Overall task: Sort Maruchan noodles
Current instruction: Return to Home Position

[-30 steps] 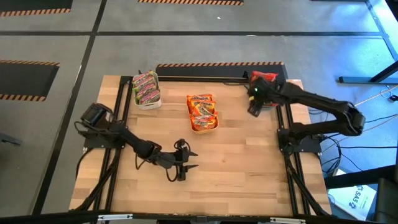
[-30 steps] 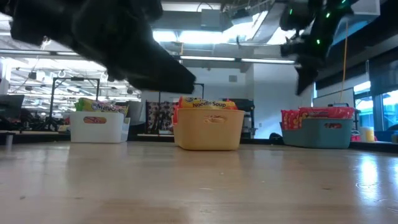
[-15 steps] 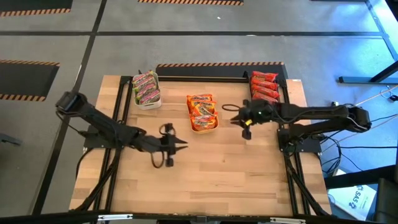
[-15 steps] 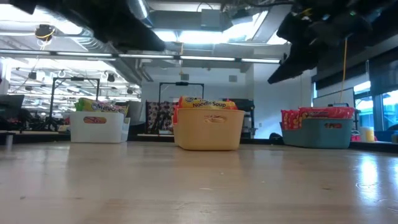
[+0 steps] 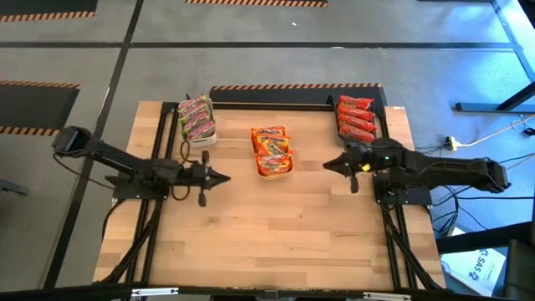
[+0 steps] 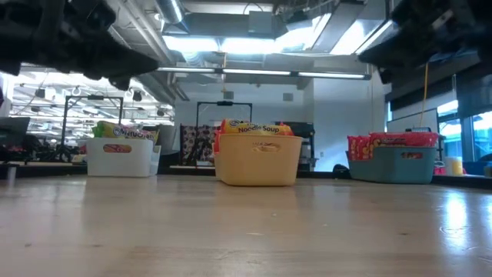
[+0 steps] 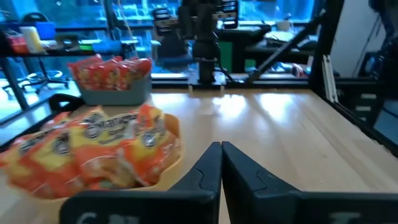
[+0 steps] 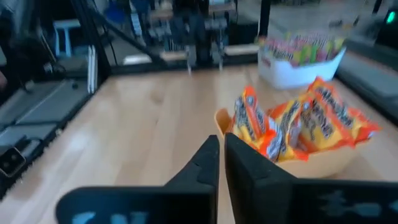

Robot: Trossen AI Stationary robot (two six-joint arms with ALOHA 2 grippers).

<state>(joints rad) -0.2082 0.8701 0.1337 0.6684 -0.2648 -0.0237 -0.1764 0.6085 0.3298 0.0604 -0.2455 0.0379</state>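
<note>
- The green-pink noodle packs [image 5: 196,117] lie in the white bin [image 6: 119,163], the orange packs [image 5: 271,149] in the yellow bin [image 6: 257,165], and the red packs [image 5: 354,117] in the bluish bin [image 6: 400,167].
- Each kind has its own home, so sorting looks done.
- The left gripper [image 5: 219,177] and right gripper [image 5: 331,165] hang over the bare surface [image 5: 292,226], away from the bins.
- Their fingers are closed and hold nothing.

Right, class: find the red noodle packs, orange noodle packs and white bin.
red noodle packs [image 5: 355,119]: high view, middle pack.
orange noodle packs [image 5: 272,150]: high view, top pack.
white bin [image 6: 123,163]: low view, front wall.

Wood table [image 5: 276,226] w/ white bin [image 6: 119,160], yellow bin [image 6: 257,165], blue bin [image 6: 396,168].
</note>
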